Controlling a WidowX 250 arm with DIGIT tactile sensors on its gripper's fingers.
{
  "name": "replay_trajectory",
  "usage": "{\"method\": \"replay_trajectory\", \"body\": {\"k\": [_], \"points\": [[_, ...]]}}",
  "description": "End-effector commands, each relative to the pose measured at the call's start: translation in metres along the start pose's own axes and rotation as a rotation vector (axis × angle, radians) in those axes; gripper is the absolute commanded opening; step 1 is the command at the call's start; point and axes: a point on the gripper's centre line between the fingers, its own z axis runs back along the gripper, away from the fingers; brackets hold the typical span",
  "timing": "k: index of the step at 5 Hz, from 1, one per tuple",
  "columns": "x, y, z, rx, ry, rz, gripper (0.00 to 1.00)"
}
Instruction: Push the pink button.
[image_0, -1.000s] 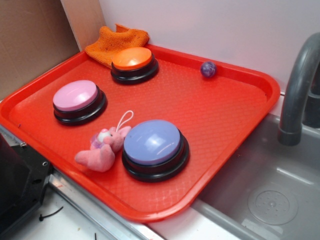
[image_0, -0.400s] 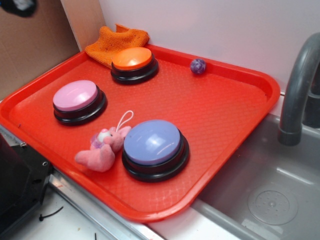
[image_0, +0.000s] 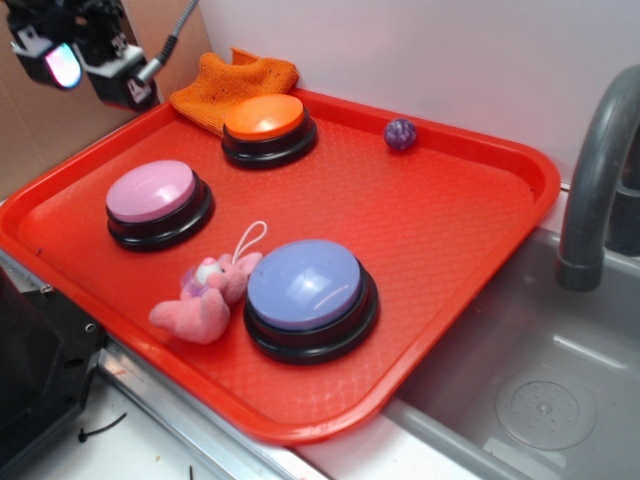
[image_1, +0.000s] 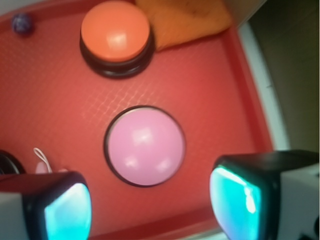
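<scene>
A red tray (image_0: 470, 230) sat on the counter beside a grey sink (image_0: 520, 400), whose faucet (image_0: 600, 170) rose at the right edge. The pink button (image_0: 152, 192), a pale pink dome on a black base, stood in the left part of the tray, and in the wrist view it lay between the two fingers and a little ahead of them, untouched. The claw (image_0: 88, 62) hung high in the upper left corner of the exterior view, above the tray's left rim and well apart from the button, its fingers spread wide with nothing between them; the pads (image_1: 67, 212) glowed teal in the wrist view. An orange button (image_0: 265, 118) stood near the far rim, with an orange cloth (image_0: 225, 80) bunched just behind it in the corner. A lavender-blue button (image_0: 305, 285) stood at the front of the tray, and a pink plush bunny (image_0: 205, 295) lay touching its left side. A small purple ball (image_0: 400, 133) rested by the far rim, to the right of the orange button.
</scene>
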Motion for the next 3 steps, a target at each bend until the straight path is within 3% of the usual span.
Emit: {"method": "replay_trajectory", "body": {"k": [1,3], "points": [[0.010,-0.005,-0.038,0.032,0.033,-0.036,1.00],[0.016,-0.003,-0.071,0.056,0.096,-0.056,1.00]]}}
